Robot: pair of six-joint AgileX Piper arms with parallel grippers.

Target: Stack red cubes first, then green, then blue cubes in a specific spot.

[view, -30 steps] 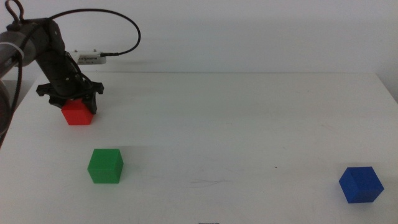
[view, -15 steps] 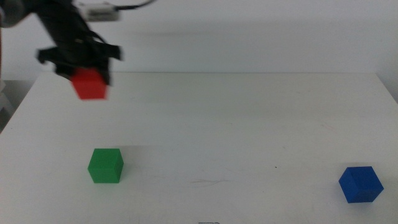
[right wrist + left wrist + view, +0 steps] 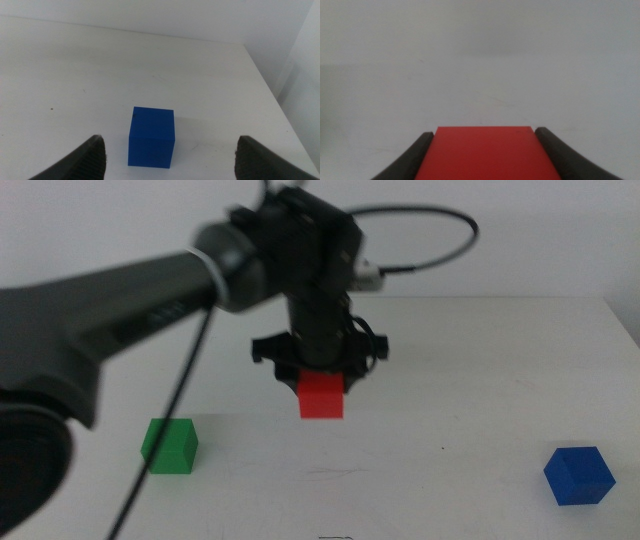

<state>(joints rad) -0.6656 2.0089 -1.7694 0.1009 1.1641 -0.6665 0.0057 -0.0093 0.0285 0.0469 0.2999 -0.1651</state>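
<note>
My left gripper [image 3: 320, 388] is shut on the red cube [image 3: 321, 396] and holds it over the middle of the table, above the white top. In the left wrist view the red cube [image 3: 485, 152] fills the gap between the two dark jaws. The green cube [image 3: 169, 446] rests on the table at the front left. At the front right sits the blue cube [image 3: 578, 475]. In the right wrist view the blue cube [image 3: 151, 136] lies ahead of my open right gripper [image 3: 167, 155], which stays out of the middle view.
The left arm [image 3: 120, 310] crosses the left half of the middle view, with its black cable [image 3: 440, 240] looping behind it. The table's far edge [image 3: 480, 297] and right edge [image 3: 625, 330] are in view.
The left arm lifted the red cube from the far left of the table, then swung it right to the middle. The green and blue cubes have not moved.
</note>
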